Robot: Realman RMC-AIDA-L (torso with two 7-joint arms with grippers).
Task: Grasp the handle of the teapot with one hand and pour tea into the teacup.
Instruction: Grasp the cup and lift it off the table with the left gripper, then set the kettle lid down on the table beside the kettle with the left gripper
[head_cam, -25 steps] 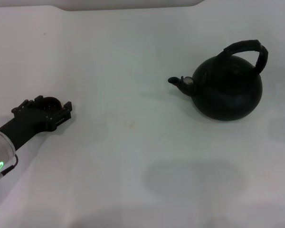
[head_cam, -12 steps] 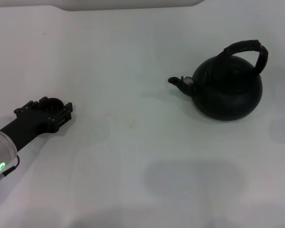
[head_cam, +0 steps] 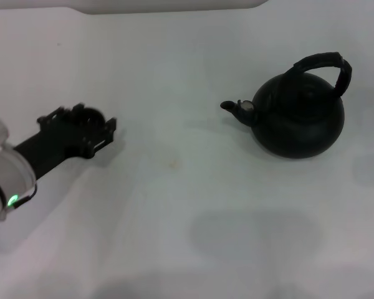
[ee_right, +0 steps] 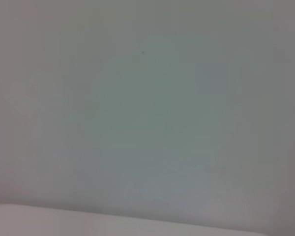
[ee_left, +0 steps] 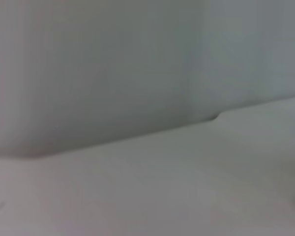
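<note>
Matte black and round, the kettle-shaped teapot sits upright on the white worktop at the right of the head view. Its short spout, which bears a small silvery spot, points toward the left side. The thick black arched handle rises over the teapot's top, and nothing touches it.

The left arm reaches in from the lower left of the head view. Its white-and-grey forearm shows a small green light, and the black left claw is stretched forward and toward the teapot, low over the worktop. It is well apart from the teapot. A round dark shape sits at the claw's far end; whether that is the small teacup cannot be told, but the claw is most likely clenched on something.

The head view alone shows the teapot and the left claw. The left wrist view shows only a blurred pale surface meeting a pale wall; the right wrist view shows only a plain pale-grey wall with a light strip along one edge. The right claw appears nowhere.
</note>
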